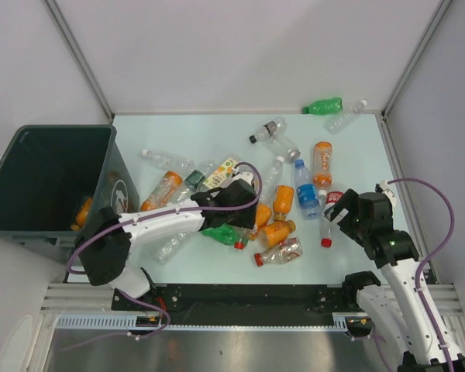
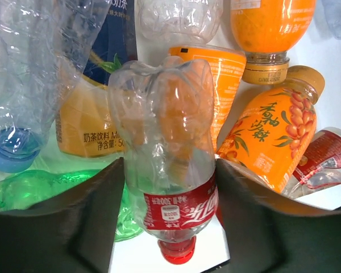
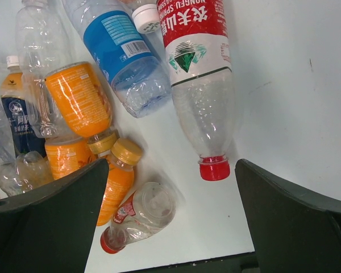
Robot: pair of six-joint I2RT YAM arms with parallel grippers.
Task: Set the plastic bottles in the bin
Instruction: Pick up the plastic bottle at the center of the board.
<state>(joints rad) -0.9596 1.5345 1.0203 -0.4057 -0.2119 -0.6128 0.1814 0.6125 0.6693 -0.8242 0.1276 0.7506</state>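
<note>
PICKING THROUGH THE HEAP: Your left jaws grip a crushed clear bottle [image 2: 167, 148] across its red-labelled end, with its red cap [image 2: 176, 250] pointing back toward the wrist. The bottle sits on top of the pile, with orange bottles [image 2: 273, 136] crowding one side and a green bottle [image 2: 34, 187] the other. The hold sits near the neck, probably because the soft plastic is stiffest there. Your right jaws hang released and wide apart over a clear bottle with a red-and-white label [image 3: 200, 85] at the heap's right edge, beside bare worktop [image 3: 290, 85]. It looks like the next pick. The bin [image 1: 39, 174] stands at the worktop's left edge with one orange bottle in the bin [image 1: 83, 211], and most of the bottles are not yet inside.
</note>
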